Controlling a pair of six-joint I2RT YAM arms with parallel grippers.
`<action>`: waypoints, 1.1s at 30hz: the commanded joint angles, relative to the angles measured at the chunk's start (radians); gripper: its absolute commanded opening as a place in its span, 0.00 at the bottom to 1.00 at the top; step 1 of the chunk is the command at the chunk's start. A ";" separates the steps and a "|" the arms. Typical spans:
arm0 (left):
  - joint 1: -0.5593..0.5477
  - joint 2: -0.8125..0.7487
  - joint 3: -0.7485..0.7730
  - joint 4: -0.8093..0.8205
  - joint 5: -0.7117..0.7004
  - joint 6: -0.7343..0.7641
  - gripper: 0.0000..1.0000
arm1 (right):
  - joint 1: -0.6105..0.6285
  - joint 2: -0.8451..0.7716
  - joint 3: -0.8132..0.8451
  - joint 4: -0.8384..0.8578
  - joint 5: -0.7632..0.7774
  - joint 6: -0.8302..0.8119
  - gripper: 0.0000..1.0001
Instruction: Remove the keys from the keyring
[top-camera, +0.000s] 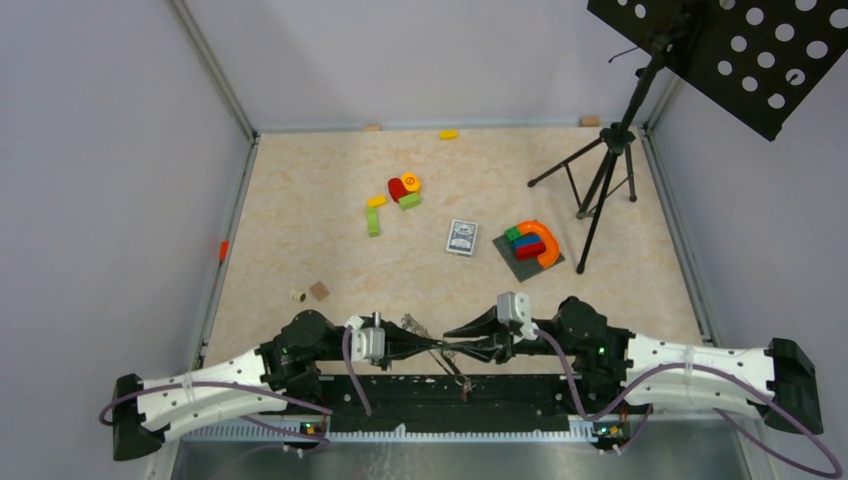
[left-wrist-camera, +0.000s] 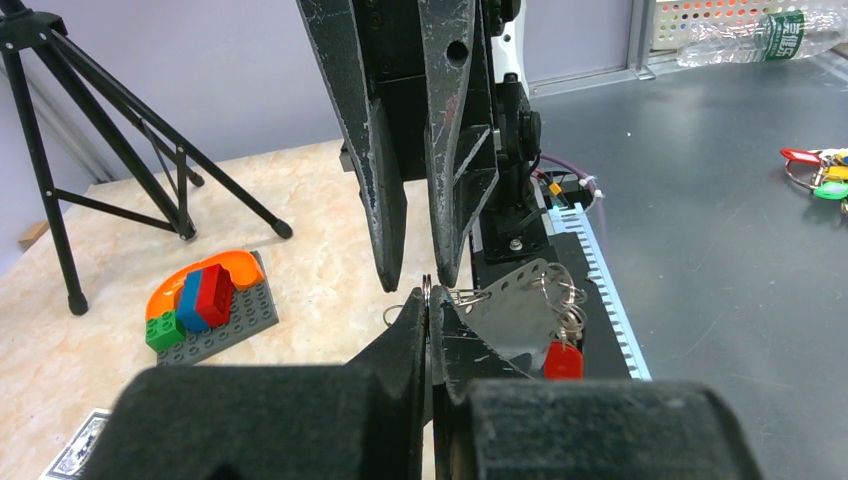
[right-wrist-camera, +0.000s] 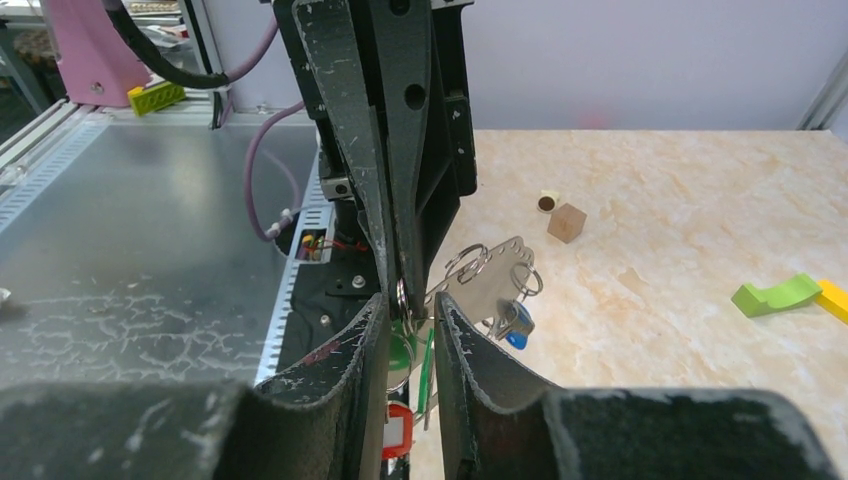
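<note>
Only just started: keys (right-wrist-camera: 512, 325) still hanging on the keyring (left-wrist-camera: 427, 287), left gripper (left-wrist-camera: 430, 305) pinched shut on it, right gripper (right-wrist-camera: 412, 305) open just a little.

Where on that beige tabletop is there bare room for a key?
Bare: left of the green block, beyond the wooden cube; right of the grey baseplate. Crowded: front middle, where left gripper and right gripper meet on the keyring.

A robot lab: walled marble-print table (top-camera: 300, 200), black tripod (top-camera: 600, 180), scattered toy blocks (top-camera: 404, 190).
</note>
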 joint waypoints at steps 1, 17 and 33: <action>-0.001 -0.009 0.014 0.090 0.004 0.006 0.00 | 0.010 0.007 -0.016 0.042 -0.015 0.001 0.22; -0.001 -0.011 0.019 0.083 0.001 0.011 0.00 | 0.010 0.007 -0.021 0.041 -0.015 0.000 0.08; -0.001 -0.004 0.038 0.025 -0.075 -0.002 0.08 | 0.010 -0.015 0.074 -0.131 -0.020 -0.014 0.00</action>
